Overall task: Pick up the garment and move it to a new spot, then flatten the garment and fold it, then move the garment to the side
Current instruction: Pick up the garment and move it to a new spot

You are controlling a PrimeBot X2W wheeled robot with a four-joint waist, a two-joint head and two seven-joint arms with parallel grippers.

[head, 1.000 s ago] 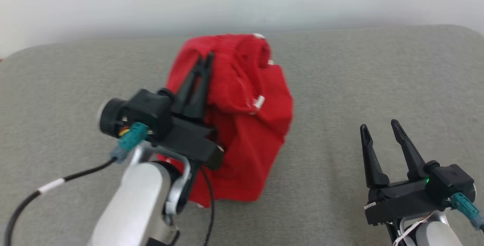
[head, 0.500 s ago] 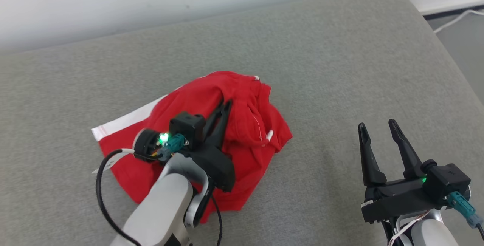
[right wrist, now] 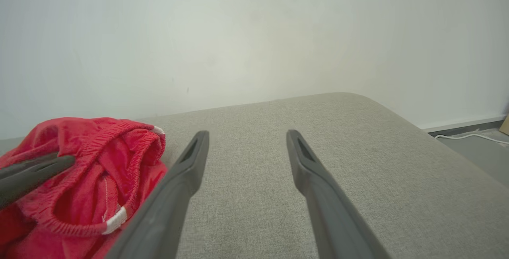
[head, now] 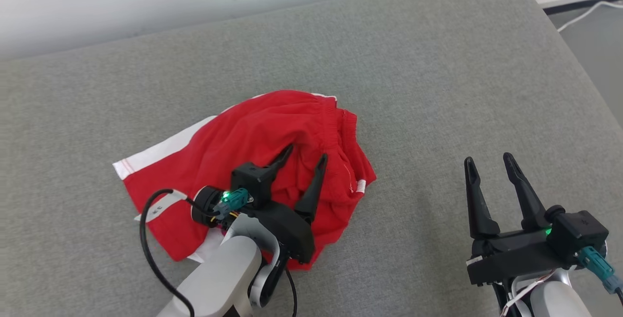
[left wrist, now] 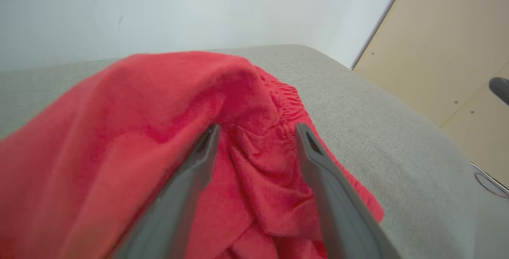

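The left gripper [head: 307, 152] has let go. Half a second ago its fingers were pinched together on a fold of the garment [head: 243, 132]; now they stand spread apart, pointing toward one o'clock in the head view, with nothing clamped between them. In the left wrist view red cloth bunches under and between the parted fingers and laps against one of them, so it touches them but is not gripped. A second ago the garment hung bunched from that gripper. It now lies slumped on the grey cushion [head: 438, 64], its white stripe [head: 155, 154] at nine o'clock and its gathered waistband [head: 311, 105] at two o'clock. The right gripper [head: 488, 159] sits at the garment's four o'clock, well apart from it, jaws open and empty. The move to a new spot looks done, and since the cloth is rumpled, flattening appears to come next.
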